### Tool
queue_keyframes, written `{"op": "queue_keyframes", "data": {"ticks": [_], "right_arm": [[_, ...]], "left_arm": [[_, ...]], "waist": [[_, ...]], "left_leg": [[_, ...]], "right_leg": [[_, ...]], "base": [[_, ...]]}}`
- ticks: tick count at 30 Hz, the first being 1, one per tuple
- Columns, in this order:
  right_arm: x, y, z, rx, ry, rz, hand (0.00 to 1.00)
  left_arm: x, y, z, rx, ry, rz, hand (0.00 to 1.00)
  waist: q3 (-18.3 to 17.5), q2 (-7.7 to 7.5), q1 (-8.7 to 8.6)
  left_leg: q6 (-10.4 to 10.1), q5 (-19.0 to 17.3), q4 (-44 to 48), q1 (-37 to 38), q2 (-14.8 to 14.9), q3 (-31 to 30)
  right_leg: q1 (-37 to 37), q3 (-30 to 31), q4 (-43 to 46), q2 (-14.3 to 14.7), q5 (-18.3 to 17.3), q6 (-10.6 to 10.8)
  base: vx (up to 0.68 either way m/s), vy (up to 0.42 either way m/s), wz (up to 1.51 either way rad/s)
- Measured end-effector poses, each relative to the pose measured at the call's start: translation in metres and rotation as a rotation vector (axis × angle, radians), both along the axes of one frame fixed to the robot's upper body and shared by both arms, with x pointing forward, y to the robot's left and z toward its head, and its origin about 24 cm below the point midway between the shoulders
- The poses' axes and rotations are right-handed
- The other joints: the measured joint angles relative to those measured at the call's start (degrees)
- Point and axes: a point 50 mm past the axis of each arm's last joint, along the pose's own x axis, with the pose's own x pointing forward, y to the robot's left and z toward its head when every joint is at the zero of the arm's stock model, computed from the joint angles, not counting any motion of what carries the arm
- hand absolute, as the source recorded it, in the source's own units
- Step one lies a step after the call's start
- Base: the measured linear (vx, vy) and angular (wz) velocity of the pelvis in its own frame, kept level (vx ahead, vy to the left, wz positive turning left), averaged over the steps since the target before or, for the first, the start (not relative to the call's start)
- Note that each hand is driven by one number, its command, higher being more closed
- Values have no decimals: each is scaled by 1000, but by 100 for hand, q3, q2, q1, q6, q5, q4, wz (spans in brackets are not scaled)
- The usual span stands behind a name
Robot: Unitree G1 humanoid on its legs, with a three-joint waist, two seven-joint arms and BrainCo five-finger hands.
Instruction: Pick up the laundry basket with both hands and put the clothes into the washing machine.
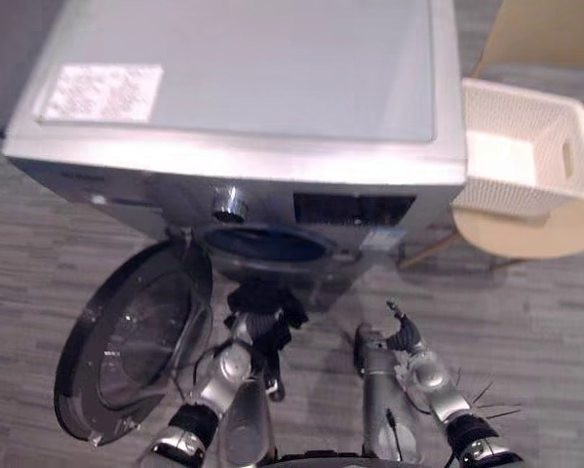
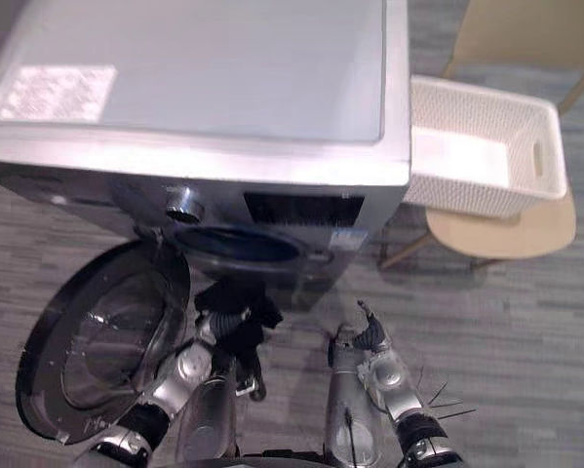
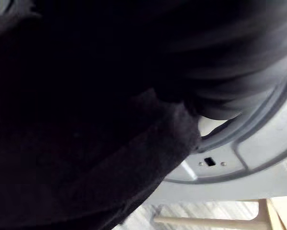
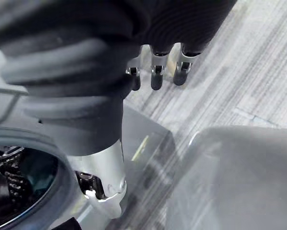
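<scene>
A black garment [image 1: 268, 310] is bunched in my left hand [image 1: 235, 331], just below and in front of the washing machine's round drum opening [image 1: 267, 244]. In the left wrist view the dark cloth [image 3: 86, 120] covers the hand, with the opening's grey rim [image 3: 239, 153] past it. My right hand [image 1: 405, 340] hovers to the right of the opening, lower down, with relaxed fingers [image 4: 155, 79] holding nothing. The white woven laundry basket [image 1: 563, 127] rests on a wooden chair to the right of the machine, and its inside looks bare.
The machine's round glass door [image 1: 136, 341] swings open to the left, close to my left arm. The grey machine top [image 1: 253, 68] fills the far side. The chair seat [image 1: 535, 234] juts out on the right. Grey plank floor [image 1: 525, 322] lies around.
</scene>
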Motion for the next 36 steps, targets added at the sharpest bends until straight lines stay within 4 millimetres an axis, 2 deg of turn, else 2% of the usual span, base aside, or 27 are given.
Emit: {"op": "queue_keyframes", "data": {"ticks": [1,3,4,6,8,9,11,12,15,17,19,24,27,32,33,36], "right_arm": [[3,2,5,3,-25,5,0],[22,9,32,22,-153,19,0],[27,12,40,27,-194,22,0],[44,25,84,67,-395,51,0],[46,33,111,98,-524,76,0],[44,39,129,123,-611,94,0],[40,43,138,143,-660,99,0],[36,45,144,160,-692,97,0],[27,50,156,195,-764,104,0],[25,52,162,210,-798,112,0],[22,57,172,238,-847,122,0],[19,64,178,265,-884,154,0],[16,63,179,266,-891,161,0],[8,63,185,287,-929,183,0],[6,62,187,294,-937,182,0],[1,60,186,289,-944,183,0]], "left_arm": [[7,-2,11,-7,-46,-4,100],[35,-10,62,-7,-257,6,100],[41,-12,76,-9,-314,11,100],[59,-17,135,6,-539,25,100],[64,-17,172,38,-692,45,100],[68,-17,209,84,-828,60,100],[72,-17,244,130,-945,79,100],[72,-16,272,155,-1030,103,100],[68,-18,326,207,-1196,153,100],[64,-24,353,225,-1278,166,100],[57,-35,389,273,-1387,179,100],[47,-42,433,318,-1503,230,100],[39,-44,456,346,-1574,268,100],[15,-35,495,383,-1724,350,100],[6,-32,505,375,-1774,378,0],[-3,-21,513,365,-1840,454,0]], "waist": [[10,-11,7],[67,-11,0],[105,-17,9],[249,-101,45],[283,-149,49],[336,-182,33],[407,-232,24],[426,-265,6],[458,-324,-35],[504,-396,-42],[579,-530,-70],[621,-614,-202],[627,-625,-219],[627,-626,-296],[627,-626,-303],[627,-626,-300]], "left_leg": [[39,-53,183,-193,11,-27],[140,-206,987,-1073,97,-193],[157,-258,1196,-1291,115,-246],[204,-393,1849,-2080,214,-345],[206,-456,2199,-2585,275,-393],[180,-477,2446,-2997,291,-484],[178,-477,2604,-3298,316,-547],[176,-476,2722,-3550,359,-604],[191,-465,2937,-4099,389,-697],[202,-461,3077,-4363,393,-745],[201,-463,3277,-4681,423,-794],[271,-501,3555,-5125,429,-828],[281,-504,3617,-5330,420,-816],[295,-513,3725,-5560,422,-877],[297,-515,3761,-5634,421,-890],[310,-522,3817,-5697,396,-895]], "right_leg": [[-188,-1,171,-29,-27,-16],[-980,-10,882,-73,-141,24],[-1179,-8,1071,-79,-182,17],[-1952,47,1716,-97,-308,14],[-2460,86,2069,-85,-368,-15],[-2855,92,2319,-73,-400,-31],[-3139,82,2487,-65,-421,-61],[-3370,55,2597,-52,-417,-63],[-3879,22,2794,-37,-414,-83],[-4126,22,2925,-32,-424,-97],[-4413,14,3114,-32,-441,-103],[-4820,52,3368,-63,-481,-64],[-5037,91,3439,-70,-489,-54],[-5216,59,3515,-76,-492,-47],[-5276,52,3549,-83,-496,-43],[-5332,35,3631,-154,-523,-50]], "base": [[-179,57,8],[-167,56,12],[-140,30,4],[-141,0,1],[-122,-51,-2],[-132,-97,-1],[-104,-94,0],[-70,-80,-4],[-49,-63,-4],[-14,-19,-1],[0,0,0],[-2,1,1],[0,0,0],[0,0,0],[0,0,0],[9,2,7]]}}
